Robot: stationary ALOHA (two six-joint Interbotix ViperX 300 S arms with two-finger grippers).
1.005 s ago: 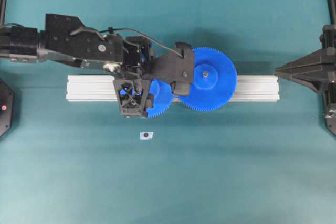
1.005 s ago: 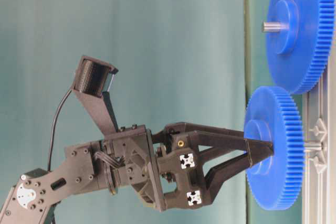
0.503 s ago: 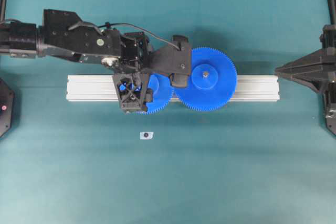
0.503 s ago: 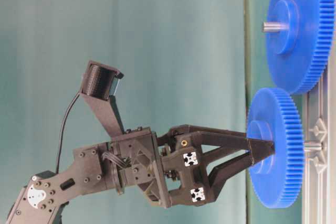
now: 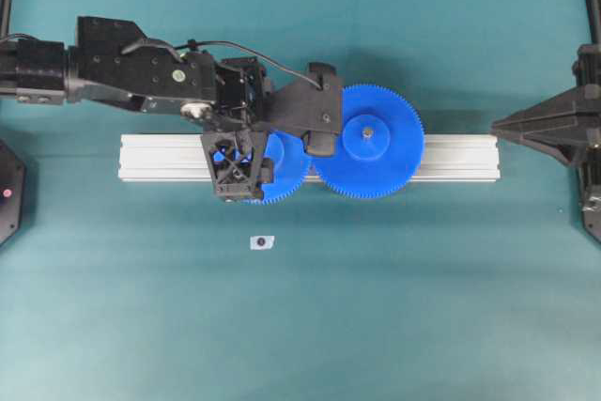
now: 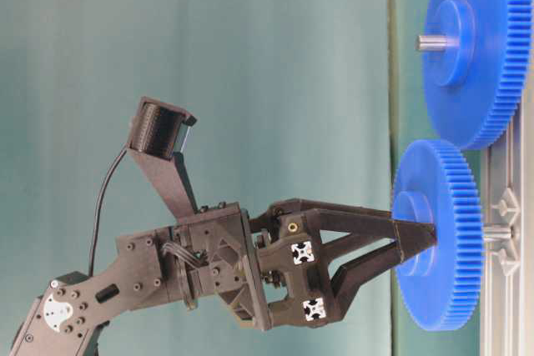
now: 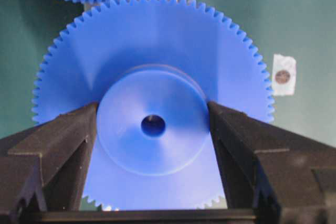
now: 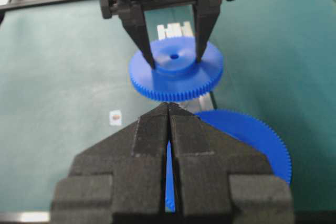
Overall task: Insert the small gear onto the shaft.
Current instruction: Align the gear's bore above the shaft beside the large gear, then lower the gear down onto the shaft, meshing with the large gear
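My left gripper [image 5: 269, 159] points down and is shut on the raised hub of the small gear [image 5: 289, 174], a blue toothed disc held flat over the rail. In the left wrist view the fingers [image 7: 63, 140] press both sides of the hub, around the small gear [image 7: 157, 40]. In the table-level view the small gear [image 6: 442, 289] sits level just off the shaft [image 6: 498, 231], a short silver pin standing on the rail. The pin tip is at the gear's underside; whether it has entered the hole is hidden. My right gripper [image 5: 498, 124] is shut, empty, far to the right.
The wider blue gear [image 5: 376, 143] sits on its own pin on the aluminium rail [image 5: 451, 157], its teeth next to the small gear's. A small white tag with a dark centre [image 5: 261, 242] lies on the green cloth in front of the rail.
A second ago the small gear already hung over the rail. My left gripper has held it there, beside the wider gear. It has hardly moved over the last half second.
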